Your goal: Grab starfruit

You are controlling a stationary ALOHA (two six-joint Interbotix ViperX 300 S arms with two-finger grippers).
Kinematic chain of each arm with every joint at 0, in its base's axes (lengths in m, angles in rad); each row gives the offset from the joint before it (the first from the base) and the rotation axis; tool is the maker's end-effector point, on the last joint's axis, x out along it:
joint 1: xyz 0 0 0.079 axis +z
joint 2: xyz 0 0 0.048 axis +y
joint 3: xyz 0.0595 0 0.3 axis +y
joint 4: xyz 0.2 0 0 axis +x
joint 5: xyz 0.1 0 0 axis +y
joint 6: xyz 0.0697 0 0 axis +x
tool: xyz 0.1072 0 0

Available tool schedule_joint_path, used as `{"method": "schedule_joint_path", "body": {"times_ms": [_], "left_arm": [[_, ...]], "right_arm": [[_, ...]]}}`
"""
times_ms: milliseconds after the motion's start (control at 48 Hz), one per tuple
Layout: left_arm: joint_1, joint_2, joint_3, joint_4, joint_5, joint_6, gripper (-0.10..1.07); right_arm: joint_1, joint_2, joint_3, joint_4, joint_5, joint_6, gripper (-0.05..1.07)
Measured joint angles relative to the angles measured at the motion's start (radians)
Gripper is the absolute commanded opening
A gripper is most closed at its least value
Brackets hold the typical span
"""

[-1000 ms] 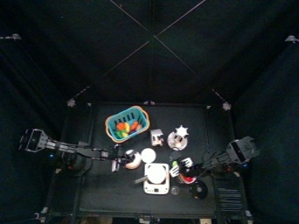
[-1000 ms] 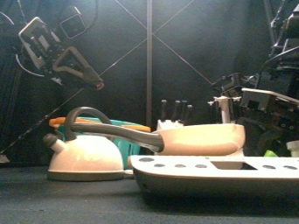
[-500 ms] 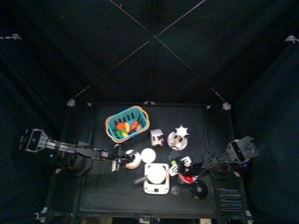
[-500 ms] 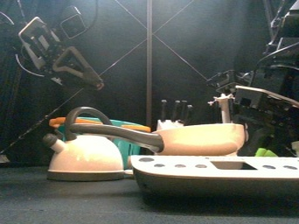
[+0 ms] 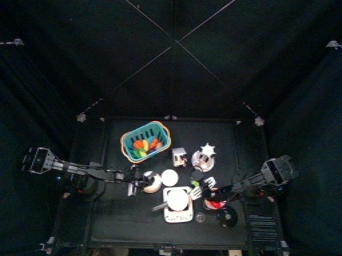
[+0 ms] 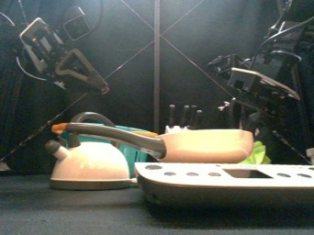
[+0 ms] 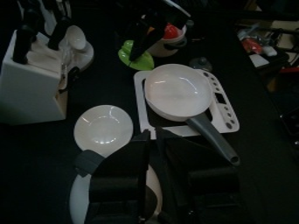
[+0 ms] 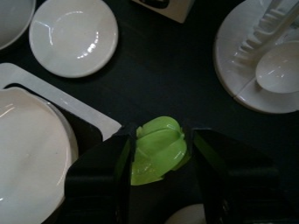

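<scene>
Right gripper (image 8: 162, 162), seen from its own wrist camera: the two black jaws stand spread, one on either side of the starfruit (image 8: 156, 150), a lumpy yellow-green piece held above the black table (image 8: 163, 83) in the lower middle of the frame. The jaws grip the fruit from both sides, though contact at the tips cannot be made out. Around it lie a white plate (image 8: 72, 35) at upper left, a white dish with a rack-like piece (image 8: 271, 52) at upper right, and the edge of a white tray (image 8: 35, 131) at left.

In the left wrist view the same fruit (image 7: 135, 56) shows at upper centre as a green patch under the right arm, beyond the white pan (image 7: 177, 90). The left gripper (image 7: 149, 179) rests low at the frame's bottom, its jaws apart and empty, near a small white bowl (image 7: 105, 128).

Step in hand, as judged: lifting the fruit after the grasp. The next move calls for keeping the jaws closed across the fruit's ridged body and carrying it on, clear of the tray edge beside it
</scene>
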Motion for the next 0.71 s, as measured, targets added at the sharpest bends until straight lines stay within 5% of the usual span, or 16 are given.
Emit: {"method": "schedule_joint_path", "body": {"times_ms": [708], "left_arm": [[0.0, 0.0, 0.0, -0.002, 0.0, -0.002, 0.59]], "right_arm": [[0.048, -0.089, -0.006, -0.017, 0.098, 0.0, 0.62]]}}
